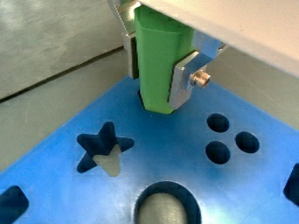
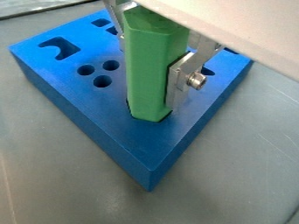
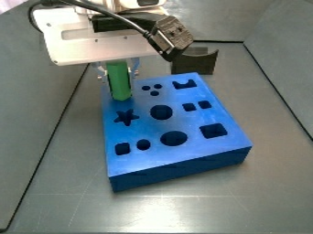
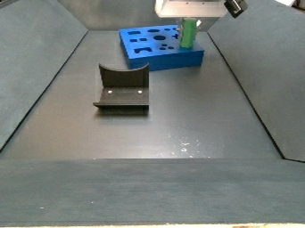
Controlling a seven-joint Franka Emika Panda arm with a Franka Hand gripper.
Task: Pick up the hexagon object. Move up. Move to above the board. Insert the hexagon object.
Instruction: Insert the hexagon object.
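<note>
- Gripper [image 3: 119, 80] is over the board's [image 3: 221, 151] back-left corner in a side view, fingers clamped on the peg [image 3: 119, 84], which stands upright.
- Wrist views: peg [image 1: 160, 61] pinched between the silver finger plates; its lower end sits at the board [image 1: 70, 166] surface by a corner, beside the star hole [image 1: 103, 147] and the three-dot cluster [image 1: 230, 138].
- Can't tell whether the tip is already in a hole or just resting on the blue top; the hex hole isn't visible, the peg hides it.
- Other wrist view: peg [image 2: 152, 70] near the board [image 2: 140, 162] edge, vertical, no obvious tilt.
- Judgement: insert step, task nearly done.
- To do it well: keep the peg vertical, line its flats up with the hole's flats before pushing, descend slowly and straight.
- If it catches, small yaw wiggle rather than more force; the hole sits near the corner, so a sideways slip could send the peg off the board.
- Release only once seated.
- Fixture [image 4: 121, 89] is well apart, no clash.
</note>
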